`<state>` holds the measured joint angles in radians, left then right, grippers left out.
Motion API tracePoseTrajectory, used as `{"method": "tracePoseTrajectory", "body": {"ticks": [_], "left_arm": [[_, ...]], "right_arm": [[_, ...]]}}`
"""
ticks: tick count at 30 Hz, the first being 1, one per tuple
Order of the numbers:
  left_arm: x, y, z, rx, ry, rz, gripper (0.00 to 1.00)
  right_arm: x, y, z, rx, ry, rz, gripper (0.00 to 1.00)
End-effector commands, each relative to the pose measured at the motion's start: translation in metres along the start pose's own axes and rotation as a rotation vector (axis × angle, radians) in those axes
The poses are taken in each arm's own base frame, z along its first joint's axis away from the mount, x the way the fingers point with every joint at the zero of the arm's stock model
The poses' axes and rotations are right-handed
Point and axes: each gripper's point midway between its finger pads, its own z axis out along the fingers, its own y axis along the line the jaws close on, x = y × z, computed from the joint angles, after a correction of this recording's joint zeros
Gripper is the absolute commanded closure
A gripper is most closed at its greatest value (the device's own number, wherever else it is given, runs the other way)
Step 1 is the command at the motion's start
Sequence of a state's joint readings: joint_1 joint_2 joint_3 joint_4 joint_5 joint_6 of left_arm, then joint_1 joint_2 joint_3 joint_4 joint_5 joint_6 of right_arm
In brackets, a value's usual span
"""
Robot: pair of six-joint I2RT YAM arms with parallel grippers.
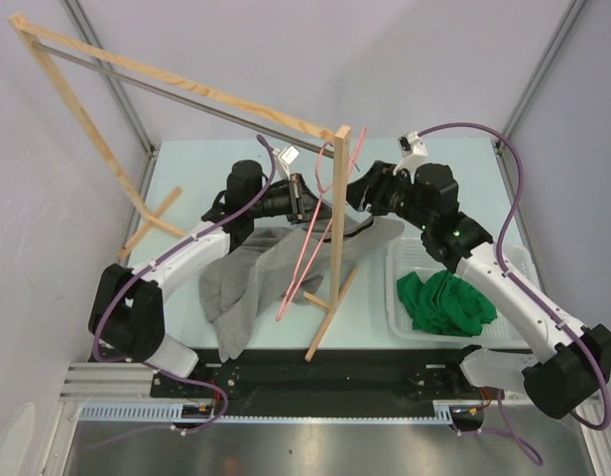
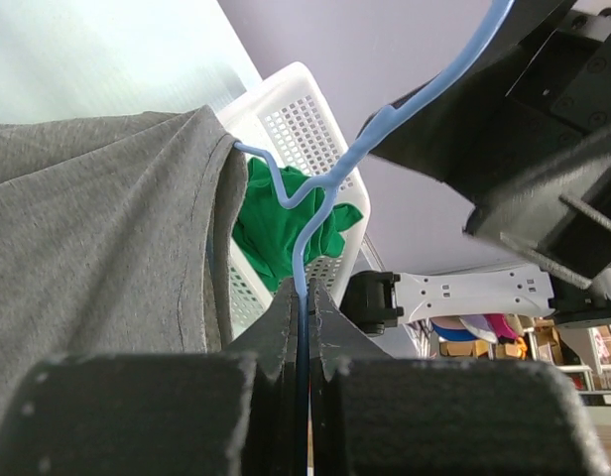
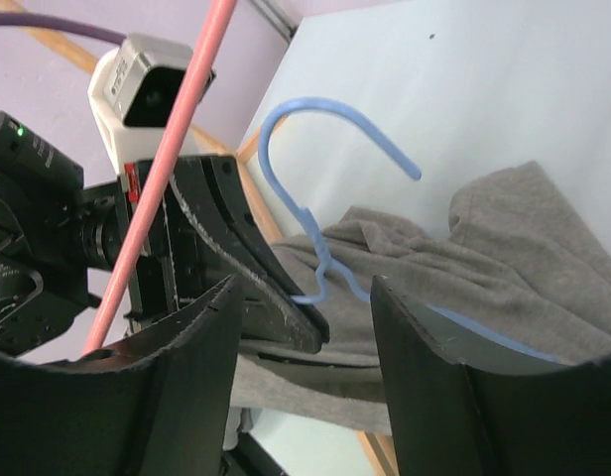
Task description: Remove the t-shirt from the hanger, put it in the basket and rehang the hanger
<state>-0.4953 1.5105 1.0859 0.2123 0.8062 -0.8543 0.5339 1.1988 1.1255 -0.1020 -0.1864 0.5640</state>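
The grey t-shirt point(image 1: 254, 280) is partly held up, with its lower part trailing on the table under the wooden rack, still on a thin blue hanger point(image 3: 318, 260). In the left wrist view the hanger's shoulder wire runs into the shirt's neck opening point(image 2: 218, 178). My left gripper point(image 1: 304, 198) is shut on the blue hanger's other shoulder wire, just below the hook. My right gripper point(image 1: 360, 193) is open and empty, facing the left gripper at close range. In the right wrist view its fingers point(image 3: 186, 387) stand wide either side of the hanger neck and the left gripper's tip point(image 3: 286, 317), touching neither.
A wooden rack point(image 1: 337, 213) stands mid-table with an empty pink hanger point(image 1: 307, 238) hanging on it between the arms. A white basket point(image 1: 514, 263) holding green cloth point(image 1: 444, 302) sits at the right, also in the left wrist view point(image 2: 305, 119).
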Motion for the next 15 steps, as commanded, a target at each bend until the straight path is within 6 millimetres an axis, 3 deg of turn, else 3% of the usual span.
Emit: {"method": "tracePoseTrajectory", "body": {"ticks": [1, 11, 15], "left_arm": [[-0.007, -0.029, -0.005, 0.055, -0.020, 0.090, 0.99], [-0.005, -0.033, -0.004, 0.058, -0.008, 0.093, 1.00], [-0.005, -0.035, -0.003, 0.062, -0.006, 0.094, 1.00]], "right_arm": [[-0.017, 0.004, 0.010, -0.022, -0.092, -0.024, 0.46], [0.008, -0.001, 0.032, -0.007, -0.051, -0.039, 0.50], [0.015, -0.011, 0.038, 0.033, -0.046, -0.020, 0.62]]}}
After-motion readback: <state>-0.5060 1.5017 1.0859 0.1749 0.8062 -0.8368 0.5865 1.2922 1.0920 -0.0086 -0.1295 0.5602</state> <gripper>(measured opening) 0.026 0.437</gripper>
